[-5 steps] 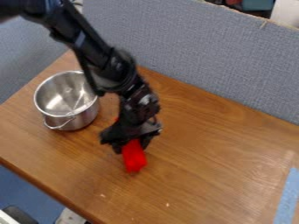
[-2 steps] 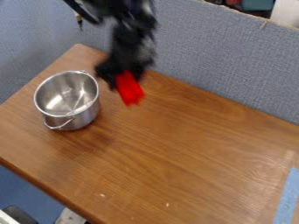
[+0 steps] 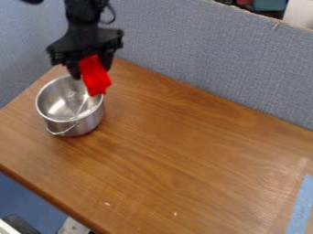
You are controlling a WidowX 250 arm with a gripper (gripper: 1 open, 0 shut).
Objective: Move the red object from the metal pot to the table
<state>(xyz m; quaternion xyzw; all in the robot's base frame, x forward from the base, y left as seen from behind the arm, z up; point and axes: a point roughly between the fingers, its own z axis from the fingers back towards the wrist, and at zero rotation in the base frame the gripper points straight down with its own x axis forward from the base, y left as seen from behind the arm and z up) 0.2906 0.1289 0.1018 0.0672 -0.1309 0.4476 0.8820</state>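
red object (image 3: 95, 77) in pincer (image 3: 88, 62), above metal pot (image 3: 70, 105)

My gripper (image 3: 86, 57) is black, and the block (image 3: 95, 77) it holds is bright red; the pot (image 3: 69, 105) near the table's left corner is shiny silver, with pale reflections inside; the table (image 3: 196, 155) is warm brown wood with darker grain streaks; behind its far edge the wall (image 3: 208, 50) is a muted blue-grey.
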